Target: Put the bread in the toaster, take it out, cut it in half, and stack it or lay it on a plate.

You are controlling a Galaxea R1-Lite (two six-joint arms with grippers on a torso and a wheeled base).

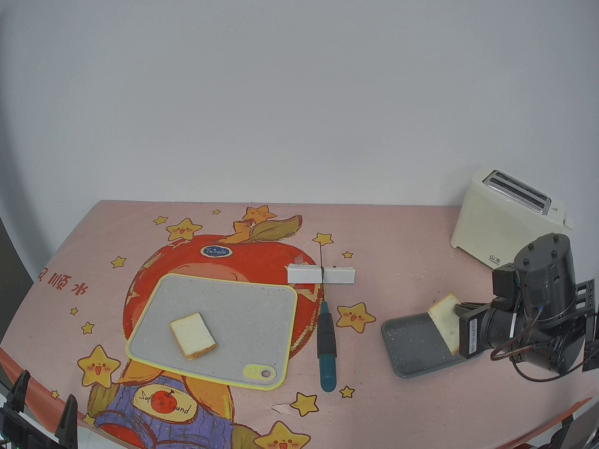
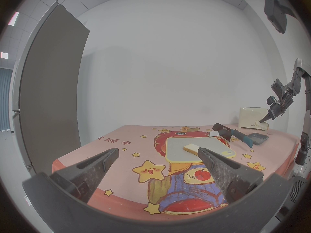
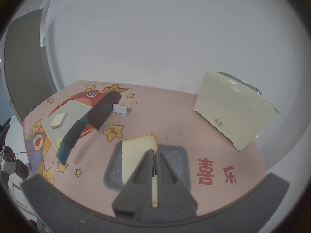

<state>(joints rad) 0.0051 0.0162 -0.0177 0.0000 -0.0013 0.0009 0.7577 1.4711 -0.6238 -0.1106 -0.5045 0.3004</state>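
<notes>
Right gripper: one slice; second slice, maybe halved.

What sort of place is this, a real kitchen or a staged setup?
Probably a staged test room, not a home kitchen: a table with a cartoon apple cloth against a bare white wall, carrying a toaster, a cutting board and a knife. The right gripper holds a bread slice.

Upright white bread slice over grey rectangular plate by right edge; cream toaster at far-right corner.
</notes>
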